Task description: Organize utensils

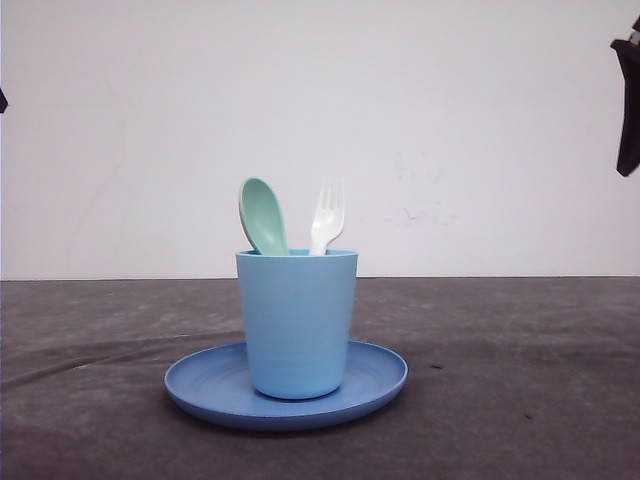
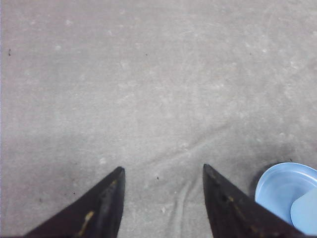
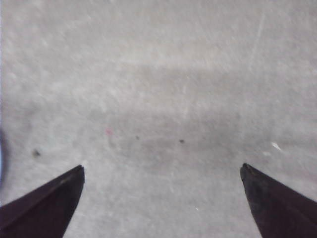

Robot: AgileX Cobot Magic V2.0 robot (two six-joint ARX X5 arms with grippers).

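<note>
Plain white wall behind, and a dark grey cloth-covered table (image 1: 520,400) in front of it. The landmark here is the light blue cup (image 1: 296,322), sitting in the middle of a round blue plate (image 1: 382,378). Both utensils are in the cup already: the mint-green spoon (image 1: 262,215) and the white fork (image 1: 328,216) stand nearly upright, handles down inside, heads poking above the rim, spoon on the left side of the cup and fork just to its right. So their long axes run pretty much vertical.

The left pincer (image 2: 163,171) hangs over bare cloth with its jaws apart and nothing between them; the plate's edge and a bit of the cup sit just off to one side of it, so I'd guess the left arm is the nearer one. The right pincer (image 3: 162,171) is spread wide over bare cloth, nothing held.

Looks basically done to me, both pincers well clear of the cup.
</note>
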